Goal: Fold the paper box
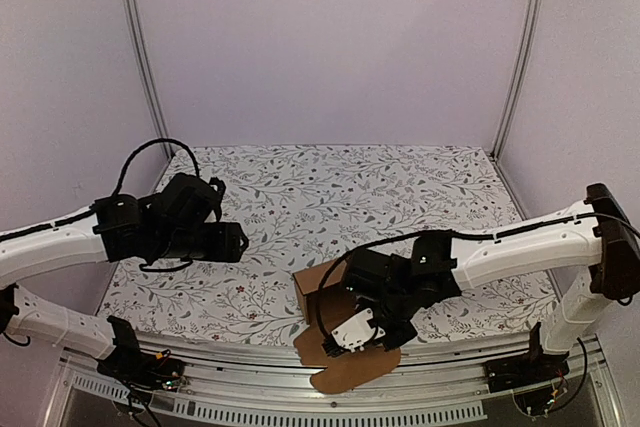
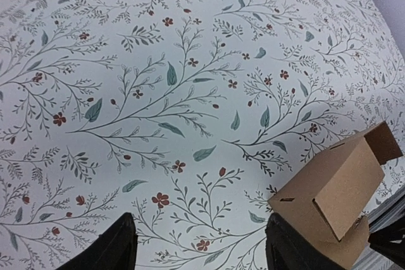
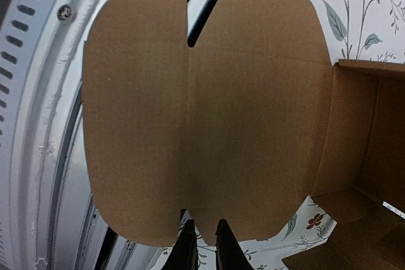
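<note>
Slippage is the worry: the paper box [image 1: 318, 292] sits at the desk's [image 1: 330, 197] near edge, its lid flap [image 3: 202, 124] hanging over the metal rail [image 3: 38, 124], and nothing braces it (the left hand [image 2: 205, 245] hovers spread, well apart). With fingers [image 3: 186, 251] pressed nearly together at the flap, the right hand [image 3: 201, 248] could shove it off. Inside, the box looks empty.

You get three views.
- Top: high behind arm bases [image 1: 140, 362], faces table [image 1: 330, 197].
- Left wrist: angled down, mid-height, box [image 2: 335, 194] lower right.
- Right wrist: close on box, front rail [image 3: 38, 124] beneath.
- All share box.
</note>
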Robot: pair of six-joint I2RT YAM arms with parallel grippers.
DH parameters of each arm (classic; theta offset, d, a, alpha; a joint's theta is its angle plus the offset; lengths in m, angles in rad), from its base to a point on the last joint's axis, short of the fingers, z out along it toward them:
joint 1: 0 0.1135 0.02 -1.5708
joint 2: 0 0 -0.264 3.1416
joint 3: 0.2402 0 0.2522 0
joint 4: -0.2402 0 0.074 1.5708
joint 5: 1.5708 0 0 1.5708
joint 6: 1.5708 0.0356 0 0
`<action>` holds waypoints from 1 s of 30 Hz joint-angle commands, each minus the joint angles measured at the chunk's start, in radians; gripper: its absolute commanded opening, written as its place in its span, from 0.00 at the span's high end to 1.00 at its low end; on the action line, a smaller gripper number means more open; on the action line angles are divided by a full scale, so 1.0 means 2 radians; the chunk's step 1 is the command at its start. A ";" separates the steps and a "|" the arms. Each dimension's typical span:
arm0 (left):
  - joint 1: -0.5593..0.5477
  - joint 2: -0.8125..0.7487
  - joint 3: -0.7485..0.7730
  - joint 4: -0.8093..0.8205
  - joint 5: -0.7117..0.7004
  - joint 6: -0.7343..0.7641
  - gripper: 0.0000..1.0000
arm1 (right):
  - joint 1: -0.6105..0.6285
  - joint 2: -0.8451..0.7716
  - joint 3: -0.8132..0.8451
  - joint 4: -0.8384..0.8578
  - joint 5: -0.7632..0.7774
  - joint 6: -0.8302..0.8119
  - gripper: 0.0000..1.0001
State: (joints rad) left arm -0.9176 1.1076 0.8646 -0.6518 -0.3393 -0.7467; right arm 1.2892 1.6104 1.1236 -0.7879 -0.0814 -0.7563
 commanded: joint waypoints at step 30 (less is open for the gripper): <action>0.086 0.218 0.250 -0.027 0.123 0.238 0.19 | -0.089 0.118 0.044 0.141 0.082 -0.117 0.84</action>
State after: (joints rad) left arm -0.8120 1.4399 1.2396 -0.6613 -0.2073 -0.3721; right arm 1.1286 1.9999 1.3006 -0.4557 0.1898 -0.8997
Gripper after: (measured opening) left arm 0.809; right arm 0.091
